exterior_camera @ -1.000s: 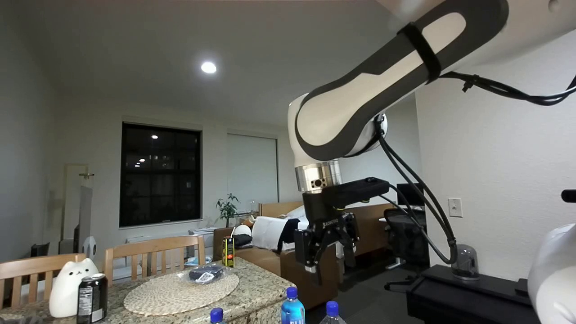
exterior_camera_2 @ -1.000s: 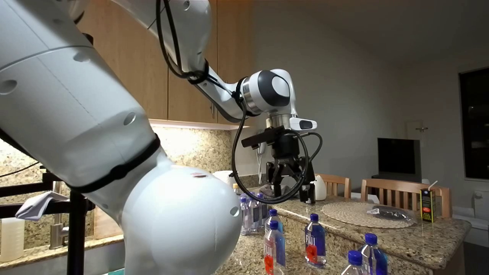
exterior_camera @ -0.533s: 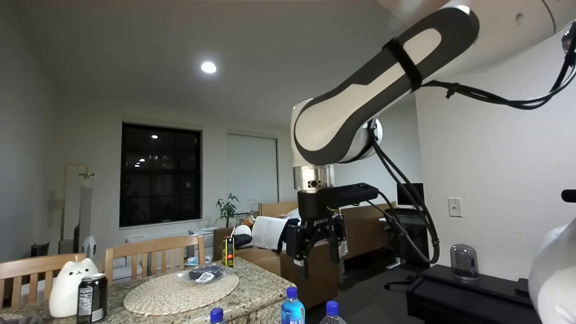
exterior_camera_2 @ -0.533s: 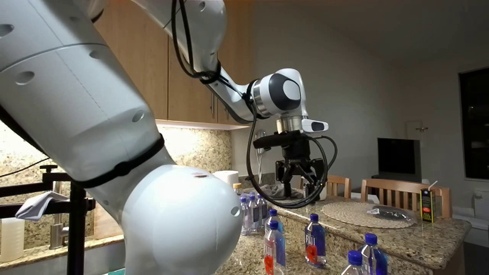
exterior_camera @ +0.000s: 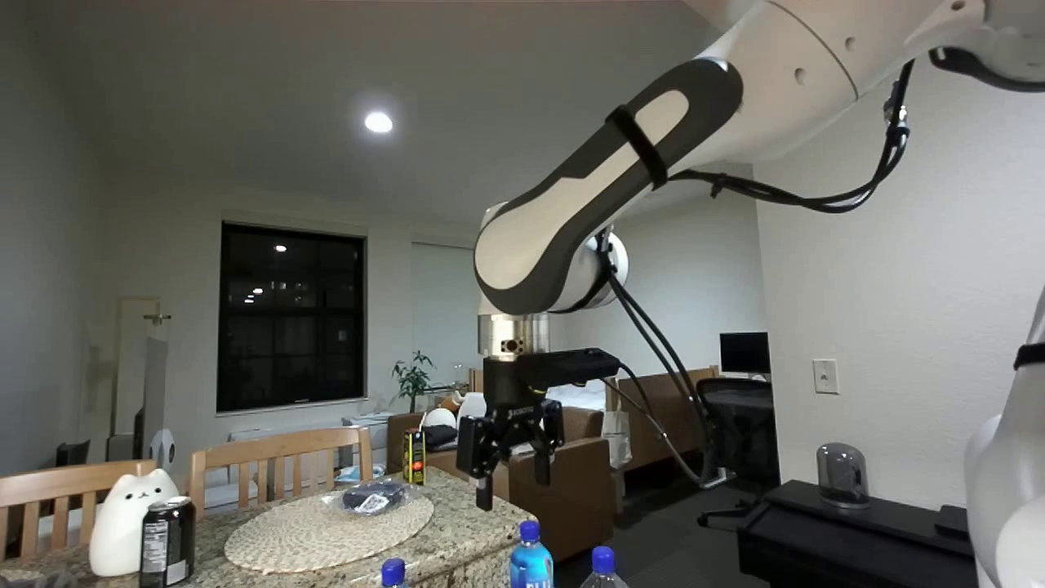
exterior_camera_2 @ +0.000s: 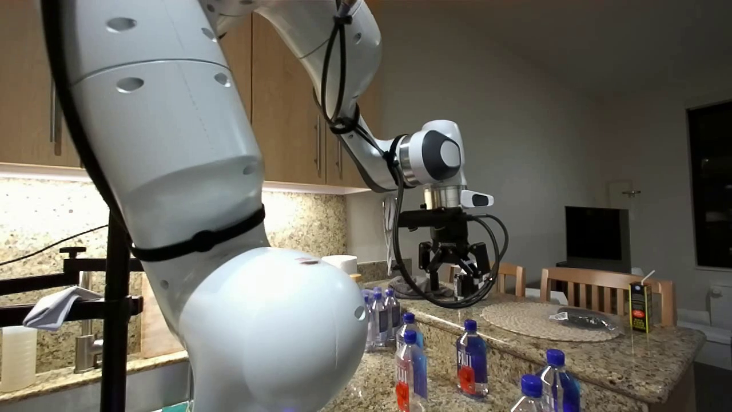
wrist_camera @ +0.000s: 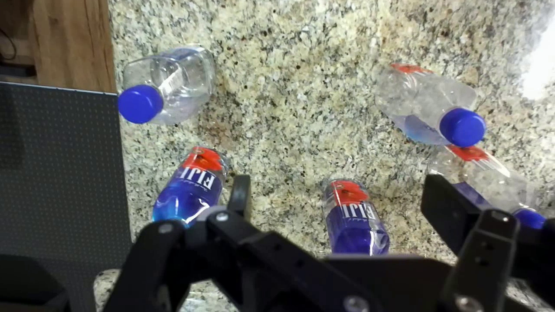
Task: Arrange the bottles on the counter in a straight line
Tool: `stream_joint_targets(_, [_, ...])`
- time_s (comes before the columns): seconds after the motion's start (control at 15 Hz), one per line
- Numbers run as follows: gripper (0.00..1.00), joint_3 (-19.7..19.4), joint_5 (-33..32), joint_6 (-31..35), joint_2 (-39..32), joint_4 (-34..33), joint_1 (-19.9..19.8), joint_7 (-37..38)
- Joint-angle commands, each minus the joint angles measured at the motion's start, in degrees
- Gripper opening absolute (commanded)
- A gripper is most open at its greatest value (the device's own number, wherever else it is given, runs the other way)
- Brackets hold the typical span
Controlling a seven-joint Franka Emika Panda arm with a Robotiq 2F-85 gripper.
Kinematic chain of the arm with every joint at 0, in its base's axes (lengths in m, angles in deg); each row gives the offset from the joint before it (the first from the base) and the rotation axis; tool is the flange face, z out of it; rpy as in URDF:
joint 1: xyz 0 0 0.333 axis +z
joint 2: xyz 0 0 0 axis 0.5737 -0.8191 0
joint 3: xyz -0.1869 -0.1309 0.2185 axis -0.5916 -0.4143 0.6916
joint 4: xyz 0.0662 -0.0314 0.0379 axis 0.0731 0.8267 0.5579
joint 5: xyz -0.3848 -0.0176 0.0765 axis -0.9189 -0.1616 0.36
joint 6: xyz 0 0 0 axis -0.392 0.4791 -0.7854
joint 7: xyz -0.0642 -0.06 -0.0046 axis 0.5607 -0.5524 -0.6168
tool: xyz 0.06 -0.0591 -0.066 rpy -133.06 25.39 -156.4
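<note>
The bottles are small and clear with bright blue caps, standing apart on the speckled counter [wrist_camera: 282, 108]. In the wrist view, a middle bottle [wrist_camera: 355, 221] shows between the open fingers, well below them; its cap is hidden behind the gripper. A left bottle [wrist_camera: 188, 188] is partly covered by one finger. Others are an upper-left bottle [wrist_camera: 182, 86], an upper-right bottle [wrist_camera: 425, 102] and a right bottle [wrist_camera: 490, 175], partly behind the other finger. My gripper [wrist_camera: 338, 195] is open and empty. In both exterior views it hangs fingers down above the bottle caps [exterior_camera: 513, 482] [exterior_camera_2: 450, 286].
A raised ledge carries a woven mat [exterior_camera_2: 514, 317] with a plastic packet, a drink carton [exterior_camera_2: 640, 309], a black can [exterior_camera: 167, 543] and a white cat figure [exterior_camera: 131, 523]. More bottles [exterior_camera_2: 379, 320] cluster near the wall. Wooden chairs stand behind.
The arm has swung sideways: the gripper has moved left in an exterior view and slightly right in an exterior view. It stays open. The bottles have not moved.
</note>
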Motion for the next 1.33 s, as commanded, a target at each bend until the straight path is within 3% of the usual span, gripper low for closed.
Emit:
stream_joint_targets(0.0, [1.00,1.40,-0.89,1.29,-7.81,-5.49,-0.46,3.07])
stream_joint_targets(0.4, [1.00,1.34,-1.89,2.68,-16.44,-14.66,0.10,7.57])
stream_joint_targets(0.47, [1.00,0.76,-1.19,2.42,-14.26,-11.85,0.22,5.08])
stream_joint_targets(0.93, [1.00,0.52,-0.09,2.48,-16.60,-15.02,0.33,4.52])
stream_joint_targets(1.27, [1.00,-0.93,-4.53,3.07,-15.74,-16.21,-0.93,5.71])
